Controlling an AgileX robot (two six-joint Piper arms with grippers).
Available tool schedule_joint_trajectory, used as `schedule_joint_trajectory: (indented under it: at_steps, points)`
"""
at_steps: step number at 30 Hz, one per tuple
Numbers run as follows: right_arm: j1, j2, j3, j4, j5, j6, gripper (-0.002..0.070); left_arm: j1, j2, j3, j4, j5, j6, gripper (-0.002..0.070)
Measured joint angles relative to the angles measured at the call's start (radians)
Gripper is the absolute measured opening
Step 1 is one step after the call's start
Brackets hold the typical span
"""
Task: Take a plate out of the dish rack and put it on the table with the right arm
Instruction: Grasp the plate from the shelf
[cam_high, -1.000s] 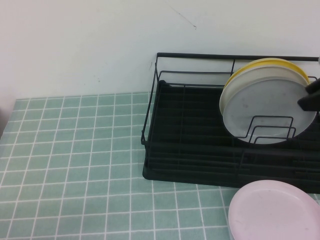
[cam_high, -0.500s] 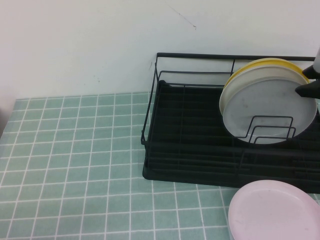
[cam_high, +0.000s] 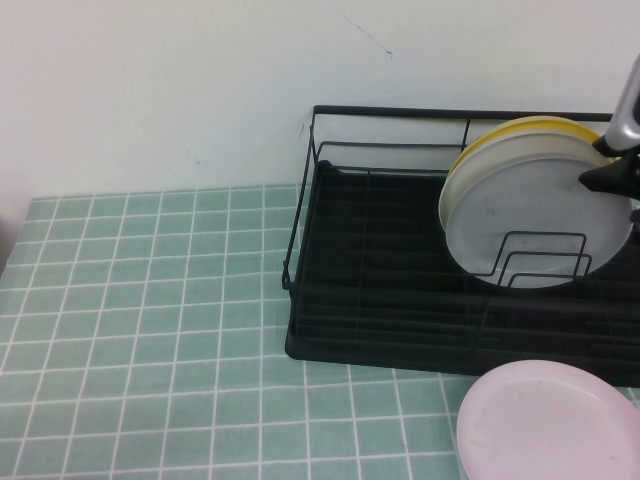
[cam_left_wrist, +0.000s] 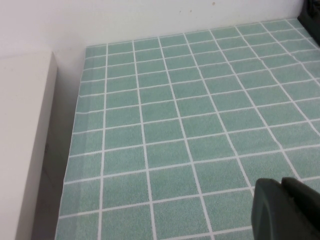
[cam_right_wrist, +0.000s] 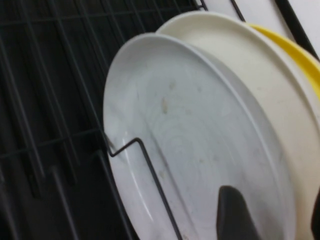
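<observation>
The pale grey plate (cam_high: 540, 215) stands upright at the front of a stack in the black dish rack (cam_high: 370, 250), behind a wire loop. It fills the right wrist view (cam_right_wrist: 190, 140). My right gripper (cam_high: 612, 176) is at the plate's upper right edge, with a silver arm piece above it. It is open (cam_right_wrist: 272, 200): one finger (cam_right_wrist: 235, 215) lies in front of the grey plate's face, the other is at the picture's edge beyond the rims. My left gripper (cam_left_wrist: 285, 210) is shut and empty, low over the green tiled table (cam_left_wrist: 200, 100).
A cream-white plate (cam_high: 455, 185) and a yellow plate (cam_high: 540, 124) stand behind the grey one. A pale pink plate (cam_high: 545, 425) lies on the table (cam_high: 150, 300) in front of the rack. A white wall is behind. A pale ledge (cam_left_wrist: 25, 125) borders the table's left side.
My right gripper has moved up and a little left along the plates' right edge, and the silver arm piece has come into the high view.
</observation>
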Motion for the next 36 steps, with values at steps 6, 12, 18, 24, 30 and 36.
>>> schedule_joint_trajectory:
  at_steps: [6, 12, 18, 24, 30, 36]
  points:
    - [0.000, 0.025, -0.002, 0.005, -0.021, -0.019, 0.0326, 0.000, 0.000, 0.000, 0.000, 0.000, -0.002, -0.0003]
    - [0.000, 0.049, -0.004, 0.007, -0.028, -0.056, 0.0326, 0.000, 0.000, 0.000, 0.000, 0.000, -0.002, -0.0003]
    - [0.000, 0.081, -0.005, 0.016, -0.071, -0.068, 0.0326, 0.000, 0.000, 0.000, 0.000, 0.000, -0.002, -0.0003]
    - [0.001, 0.101, -0.008, 0.042, -0.100, -0.086, 0.0326, 0.000, 0.000, 0.000, 0.000, 0.000, -0.002, -0.0003]
    - [0.001, 0.102, -0.008, 0.067, -0.108, -0.122, 0.0294, 0.000, 0.000, 0.000, 0.000, 0.000, -0.002, -0.0003]
    - [0.001, 0.102, -0.008, 0.070, -0.128, -0.132, 0.0079, 0.000, 0.000, 0.000, 0.000, 0.000, -0.002, -0.0003]
